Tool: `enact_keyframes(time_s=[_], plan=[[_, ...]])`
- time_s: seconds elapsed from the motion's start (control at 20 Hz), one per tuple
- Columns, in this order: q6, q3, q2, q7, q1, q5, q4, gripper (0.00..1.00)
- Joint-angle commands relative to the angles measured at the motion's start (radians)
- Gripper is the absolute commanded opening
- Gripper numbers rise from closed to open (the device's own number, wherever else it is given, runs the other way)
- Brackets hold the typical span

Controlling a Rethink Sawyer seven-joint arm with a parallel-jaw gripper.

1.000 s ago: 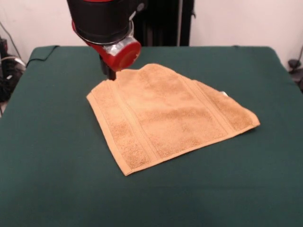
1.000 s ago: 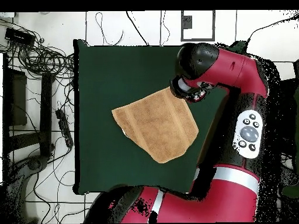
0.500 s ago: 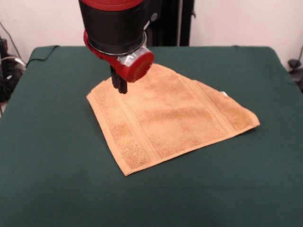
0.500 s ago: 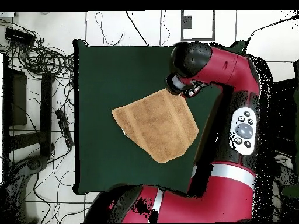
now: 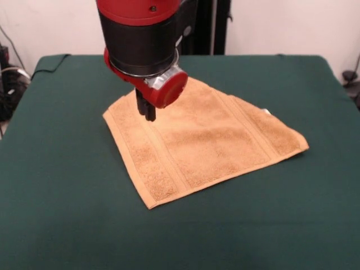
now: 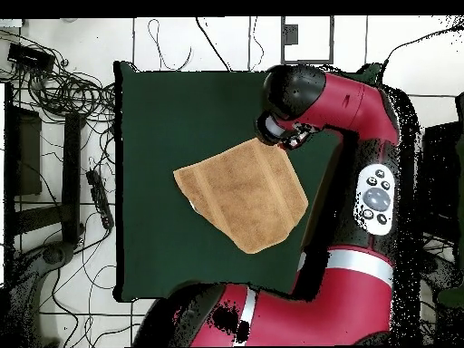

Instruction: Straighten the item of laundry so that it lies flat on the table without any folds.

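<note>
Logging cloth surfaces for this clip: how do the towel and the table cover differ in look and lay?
The towel is orange-tan terry with woven bands; the table cover is plain dark green. The towel is far smaller than the table. The towel lies skewed, one corner under the gripper; the table cover lies smooth. Both are cloth.

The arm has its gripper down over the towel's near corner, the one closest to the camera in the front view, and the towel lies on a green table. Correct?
Yes. The gripper is over the towel's near corner, well above it; the front view shows the near corner untouched. The towel does lie on the green table.
</note>
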Motion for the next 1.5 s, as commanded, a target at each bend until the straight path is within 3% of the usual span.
enact_keyframes(time_s=[0.05,0.7,1.1,1.45,1.5], plan=[[0.011,0.139,0.145,-0.125,-0.006,-0.038,-0.065,0.00],[0.072,0.127,0.307,-0.096,0.006,-0.027,-0.303,0.00],[0.148,0.119,0.431,-0.025,0.021,0.010,-0.522,0.00],[0.164,0.103,0.462,0.014,0.036,0.042,-0.567,0.00],[0.165,0.100,0.463,0.013,0.037,0.046,-0.568,1.00]])
